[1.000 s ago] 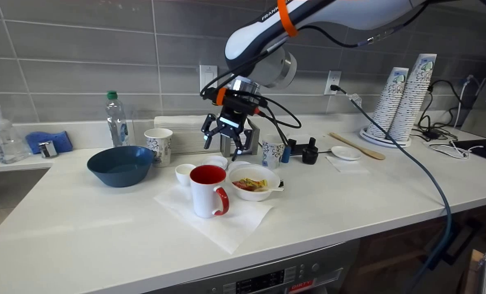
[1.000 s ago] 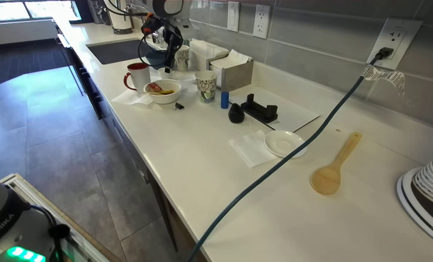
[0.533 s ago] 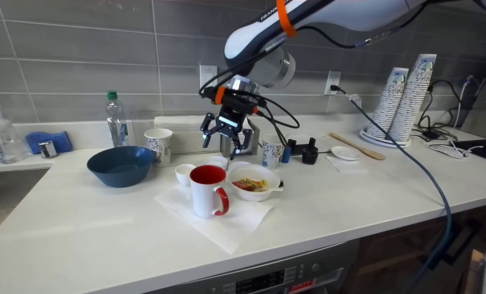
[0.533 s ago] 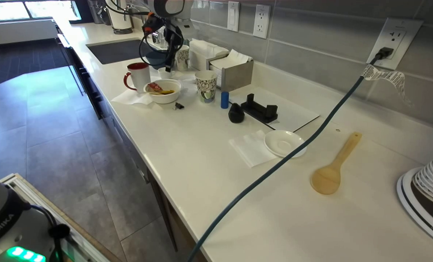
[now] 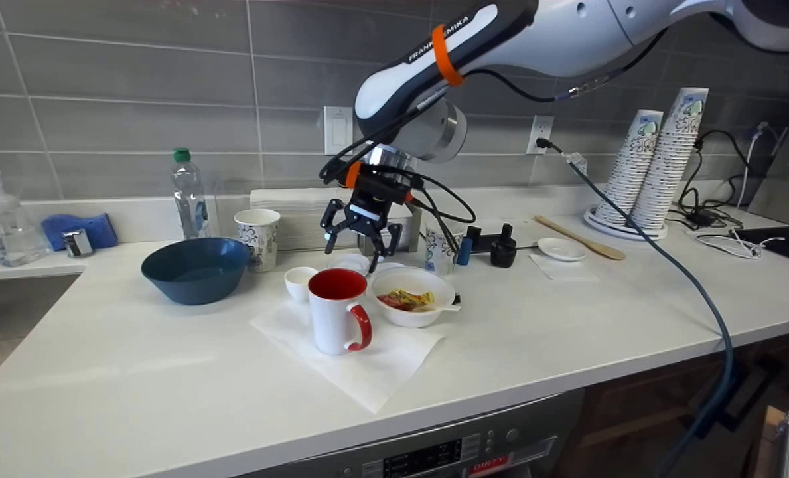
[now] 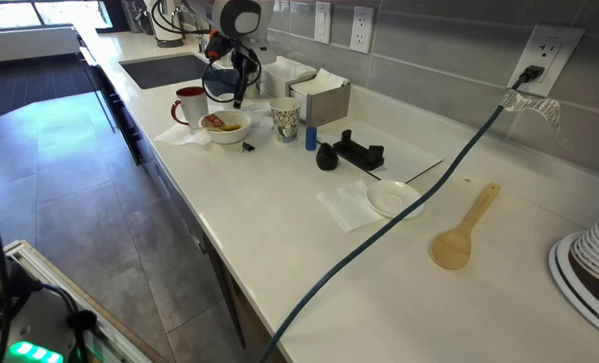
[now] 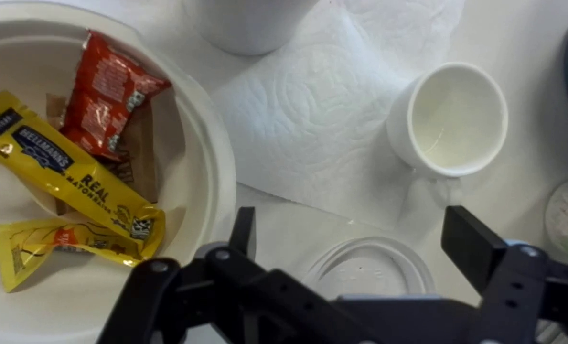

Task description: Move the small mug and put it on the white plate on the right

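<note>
The small mug (image 5: 298,284) is pale and stands upright on the counter behind the big red-and-white mug. In the wrist view the small mug (image 7: 455,119) is at the upper right, with its handle pointing down toward the right finger. My gripper (image 5: 352,252) is open and empty, above and behind the small mug. In the wrist view the gripper's fingers (image 7: 353,227) are wide apart, with a white cup lid (image 7: 372,267) below them. The white plate (image 6: 393,197) lies partly on a napkin and also shows at the right in an exterior view (image 5: 562,249).
The big red mug (image 5: 331,325) and the white bowl (image 5: 413,309) with packets stand near the small mug. Paper cups (image 5: 258,239) and a napkin holder (image 6: 329,103) are behind. A teal cable (image 6: 349,257) crosses in front of the plate. A wooden spoon (image 6: 453,247) lies beyond.
My gripper has moved lower toward the counter. It has shifted slightly left in an exterior view. The gripper stays open and the objects have not moved.
</note>
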Robot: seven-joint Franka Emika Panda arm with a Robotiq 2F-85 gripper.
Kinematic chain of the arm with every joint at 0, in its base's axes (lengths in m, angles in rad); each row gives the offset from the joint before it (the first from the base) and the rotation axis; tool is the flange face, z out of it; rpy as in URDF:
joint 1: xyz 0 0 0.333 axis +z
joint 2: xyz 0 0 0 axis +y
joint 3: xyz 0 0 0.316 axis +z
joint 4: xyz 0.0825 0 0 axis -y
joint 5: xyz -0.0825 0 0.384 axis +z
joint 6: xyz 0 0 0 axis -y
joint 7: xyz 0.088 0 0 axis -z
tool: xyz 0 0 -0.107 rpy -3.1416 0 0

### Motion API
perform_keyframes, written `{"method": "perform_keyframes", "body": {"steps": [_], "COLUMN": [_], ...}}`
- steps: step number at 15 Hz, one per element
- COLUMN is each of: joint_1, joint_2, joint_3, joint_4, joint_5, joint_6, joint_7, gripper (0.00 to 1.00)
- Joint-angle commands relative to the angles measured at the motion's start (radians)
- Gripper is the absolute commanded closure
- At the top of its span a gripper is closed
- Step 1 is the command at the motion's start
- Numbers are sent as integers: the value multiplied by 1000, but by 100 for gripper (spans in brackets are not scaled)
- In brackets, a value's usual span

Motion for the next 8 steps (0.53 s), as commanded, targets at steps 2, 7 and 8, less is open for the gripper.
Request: {"method": "perform_keyframes", "body": {"steps": [2, 7, 8], "joint_1": [-8, -2, 3], "joint_2": [133, 223, 233], "joint_3": [5, 15, 11], "joint_4": [178, 311, 331], "joint_5": [10, 14, 12], "joint_6": [-25, -68, -90], "joint_7": [-33, 3, 28], "gripper": [0, 0, 0]}}
